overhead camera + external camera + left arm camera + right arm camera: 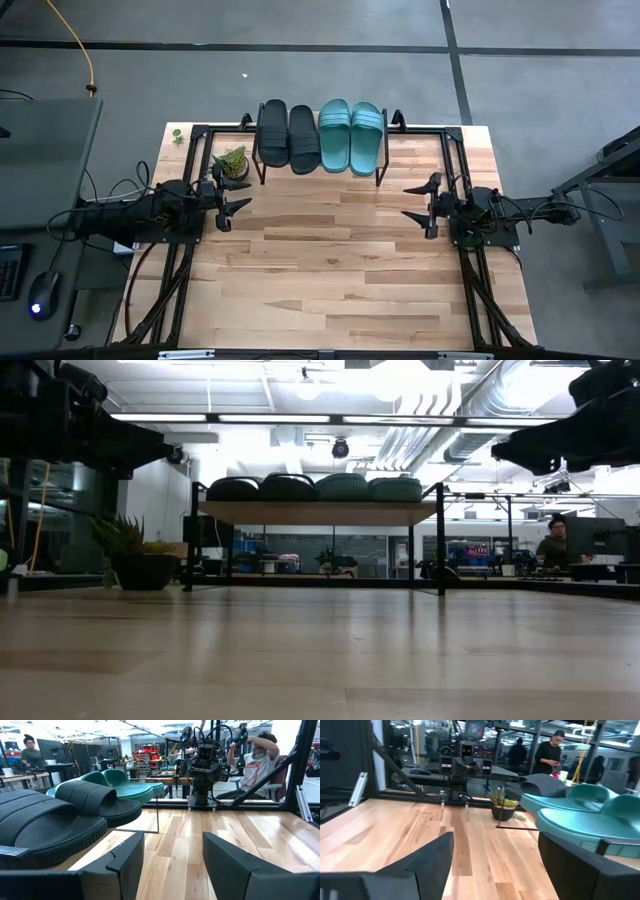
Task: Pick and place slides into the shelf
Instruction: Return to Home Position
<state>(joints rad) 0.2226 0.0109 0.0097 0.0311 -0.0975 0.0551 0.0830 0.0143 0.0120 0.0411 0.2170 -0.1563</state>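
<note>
**All 4 slides on the shelf, both arms out at the table's sides**

The shelf (320, 512) stands at the far edge of the table (340, 290) and carries all 4 slides in 1 row on its wooden top. From above, the 2 black slides (273, 133) take the left half and the 2 teal slides (366, 138) the right half. They lie side by side, packed close together. From table height, the 4 show as a row of low humps along the plank, black on the left and teal on the right.

The left gripper (246, 192) is at the left side of the table, just beside a potted plant (232, 162) and near the shelf's left end. Its fingers are spread apart with nothing between them. The right gripper (406, 201) is at the right side of the table, near the shelf's right end. Its fingers are also spread and empty. The 2 grippers point toward each other across bare wood, and the table-height camera shows both arms raised off the surface.

Beyond the table, 1 person (255, 760) sits behind the right arm, and another person (551, 755) stands farther back in the room.
</note>
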